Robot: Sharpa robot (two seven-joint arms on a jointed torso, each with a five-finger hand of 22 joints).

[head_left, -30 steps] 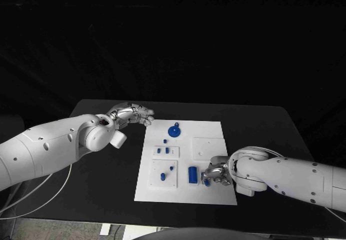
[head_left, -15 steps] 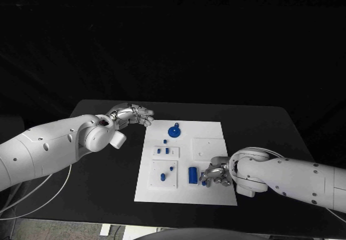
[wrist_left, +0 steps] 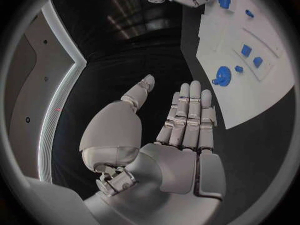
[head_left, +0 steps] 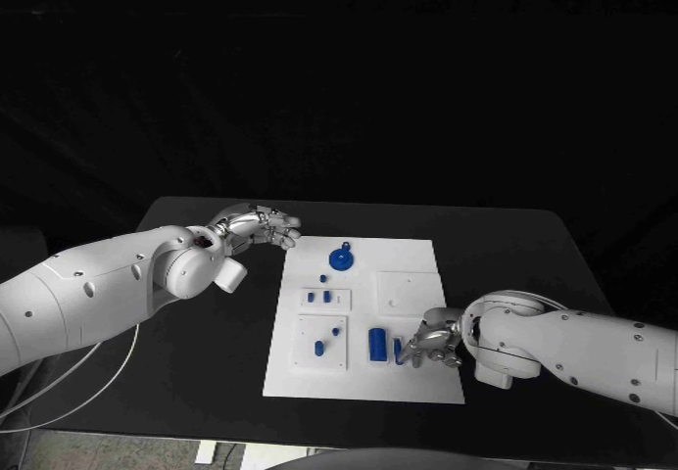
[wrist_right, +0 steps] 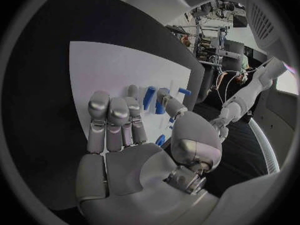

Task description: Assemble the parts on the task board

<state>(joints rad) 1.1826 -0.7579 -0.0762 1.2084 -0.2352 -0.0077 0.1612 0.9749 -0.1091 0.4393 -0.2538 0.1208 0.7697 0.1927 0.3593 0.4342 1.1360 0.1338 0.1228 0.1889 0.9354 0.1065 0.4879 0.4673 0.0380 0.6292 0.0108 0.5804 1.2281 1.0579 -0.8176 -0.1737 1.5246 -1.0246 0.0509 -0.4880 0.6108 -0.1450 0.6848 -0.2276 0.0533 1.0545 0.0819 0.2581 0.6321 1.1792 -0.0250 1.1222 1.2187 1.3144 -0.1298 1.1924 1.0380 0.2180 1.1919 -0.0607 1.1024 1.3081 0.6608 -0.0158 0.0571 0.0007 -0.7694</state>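
Observation:
The white task board (head_left: 412, 384) lies mid-table with several blue parts on it. My right hand (head_left: 431, 345) rests over its near right part. Its fingers (wrist_right: 111, 117) are curled and its thumb tip touches a small blue piece (wrist_right: 161, 108). That small piece (head_left: 399, 348) sits between the hand and a blue cylinder (head_left: 377, 341). A round blue part (head_left: 341, 257) sits at the board's far side. My left hand (head_left: 259, 225) hovers off the far left corner, palm (wrist_left: 181, 130) flat and holding nothing.
Two white insert plates sit on the board's left half, with small blue pieces (head_left: 320, 294) on one and two more (head_left: 326, 340) on the other. A bare white square (head_left: 407, 291) lies right of them. Black table (head_left: 212, 343) surrounds the board, its edges near.
My right hand has slid slightly right and nearer the front edge. The small blue piece at its fingertips now shows closer to the cylinder. The left hand has stayed put.

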